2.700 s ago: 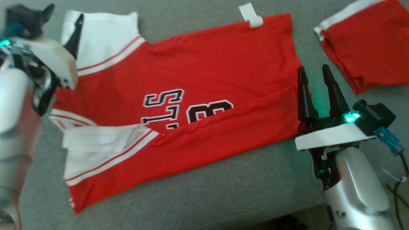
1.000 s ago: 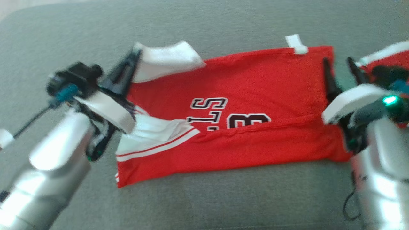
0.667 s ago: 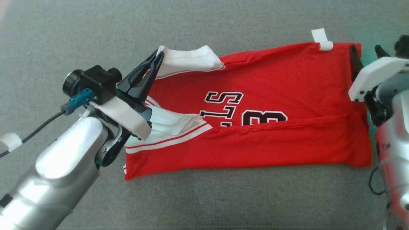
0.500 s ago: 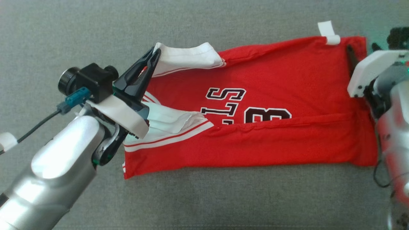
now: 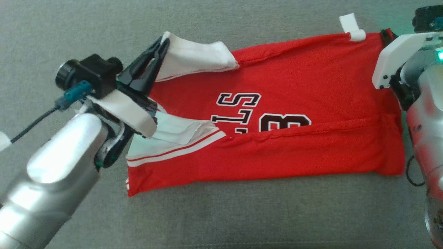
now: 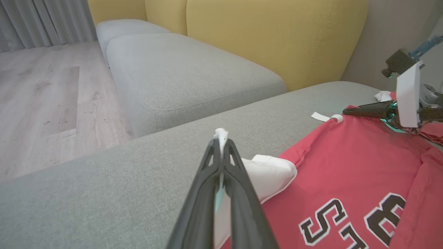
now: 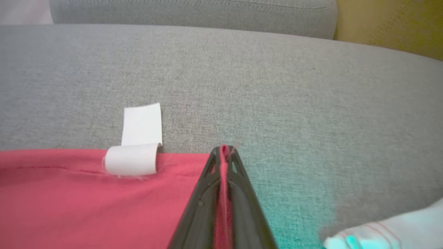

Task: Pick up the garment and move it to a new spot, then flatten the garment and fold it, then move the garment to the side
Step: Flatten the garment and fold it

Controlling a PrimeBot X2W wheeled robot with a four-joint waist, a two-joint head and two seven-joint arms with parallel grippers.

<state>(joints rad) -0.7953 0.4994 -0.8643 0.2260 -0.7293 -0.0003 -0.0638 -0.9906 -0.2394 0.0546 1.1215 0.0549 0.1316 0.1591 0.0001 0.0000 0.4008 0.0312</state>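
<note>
Red-and-white garment [image 5: 294, 79] on plain grey cushion [image 5: 242, 214]

Forearms [image 5: 59, 166] glossy silver, rounded. White plate [image 5: 121, 114] behind left claw [image 5: 163, 42]; black camera [image 5: 86, 74], teal plug [image 5: 74, 95], dark cable [image 5: 33, 123] beside it. Fingers [image 6: 242, 200] black, tapered, ribbed. Green light [image 5: 440, 55] behind right claw [image 7: 224, 149].

Garment [image 5: 277, 103] spread on cushion [image 5: 242, 214], left gripper [image 5: 162, 42] at its far left sleeve, right gripper [image 7: 224, 149] at its far right corner, tag [image 5: 351, 27] on far edge just left of right gripper, another cushion [image 7: 193, 10] behind.
</note>
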